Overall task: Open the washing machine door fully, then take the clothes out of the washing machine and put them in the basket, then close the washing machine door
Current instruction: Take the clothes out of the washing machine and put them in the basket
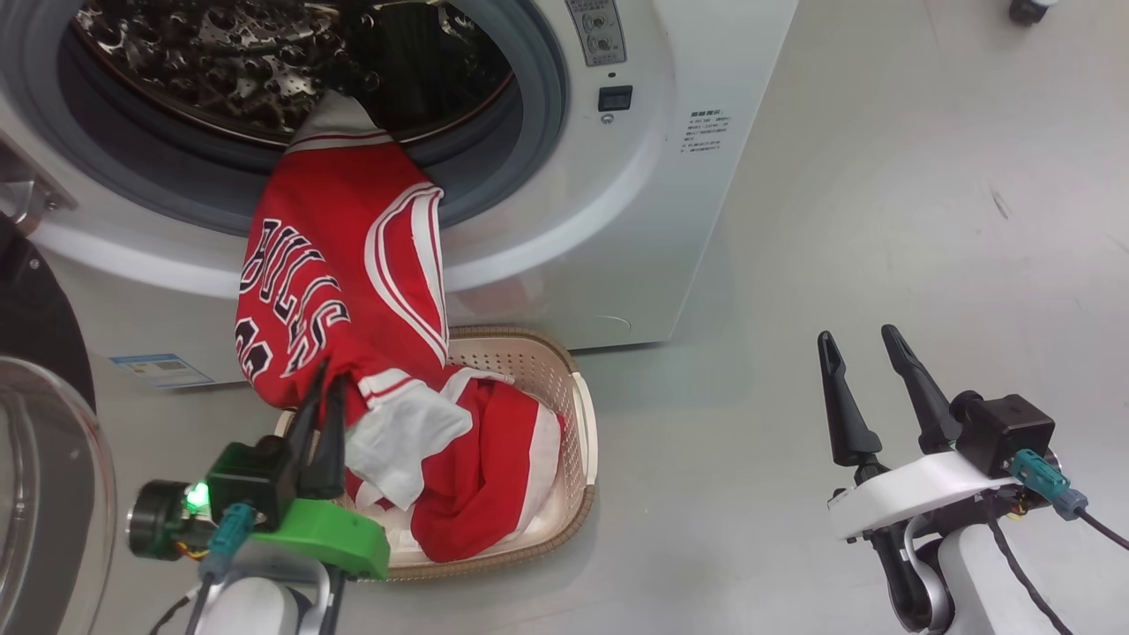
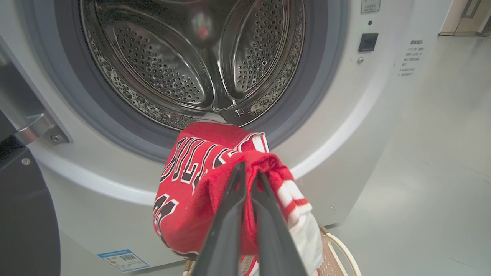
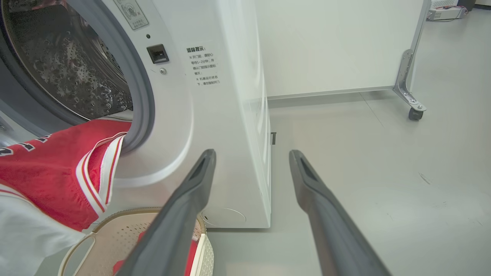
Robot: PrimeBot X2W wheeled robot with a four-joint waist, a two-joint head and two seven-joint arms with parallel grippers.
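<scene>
The washing machine [image 1: 617, 220] stands with its round opening bare and the washing machine door [image 1: 35, 335] swung out at the left. A red jersey [image 1: 344, 265] with dark lettering trails from the steel drum [image 2: 184, 57] over the grey rubber ring and down towards the basket [image 1: 578, 414]. My left gripper [image 1: 322, 375] is shut on the jersey's lower part [image 2: 199, 180], just above the basket's near left corner. More red and white clothes [image 1: 494, 476] lie in the basket. My right gripper [image 1: 856, 337] stands open over the floor to the right, holding nothing [image 3: 252, 153].
The door's clear glass bowl [image 1: 44, 494] bulges close beside my left arm. A blue label [image 1: 159, 369] sits low on the machine's front. A white partition on a caster [image 3: 413, 112] stands behind the machine. Bare grey floor [image 1: 882, 176] spreads to the right.
</scene>
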